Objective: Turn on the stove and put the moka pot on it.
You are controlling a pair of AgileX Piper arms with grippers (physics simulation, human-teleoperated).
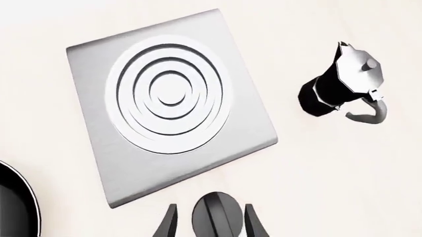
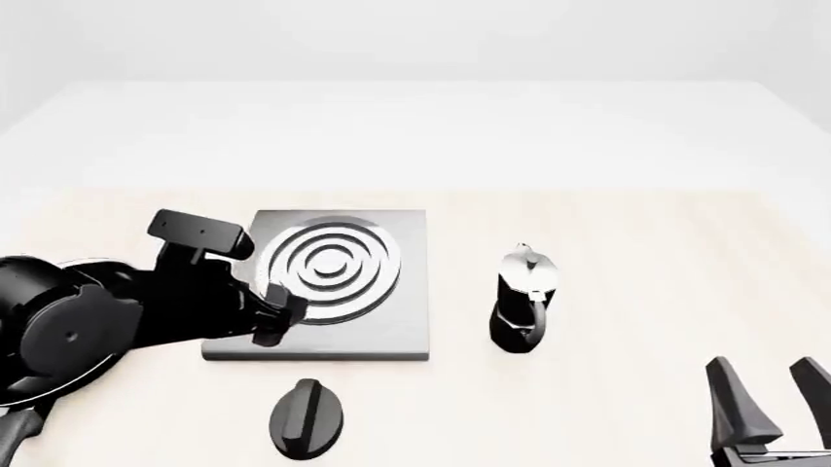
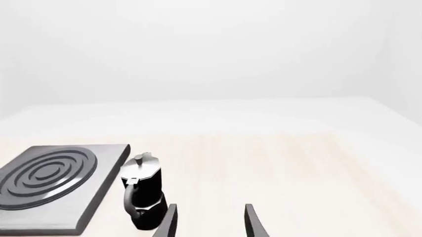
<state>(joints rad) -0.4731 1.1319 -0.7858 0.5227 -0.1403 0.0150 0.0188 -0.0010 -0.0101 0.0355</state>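
The stove slab [image 2: 389,321] is dark grey with silver-white rings and lies flat left of the table's centre; it also shows in the left wrist view [image 1: 99,123] and the right wrist view [image 3: 99,182]. Its black ridged knob [image 2: 307,418] lies in front of it. In the left wrist view the knob [image 1: 221,215] sits between my open fingers. My left gripper [image 2: 279,319] hovers open over the slab's near-left corner, apart from the knob. The moka pot [image 2: 524,302] stands upright right of the slab. My right gripper [image 2: 766,399] is open and empty, low at the front right.
A glossy black frying pan [image 1: 13,202] sits left of the stove, mostly hidden behind my left arm in the front view. The light wooden table [image 2: 649,243] stretches right of the pot and behind it.
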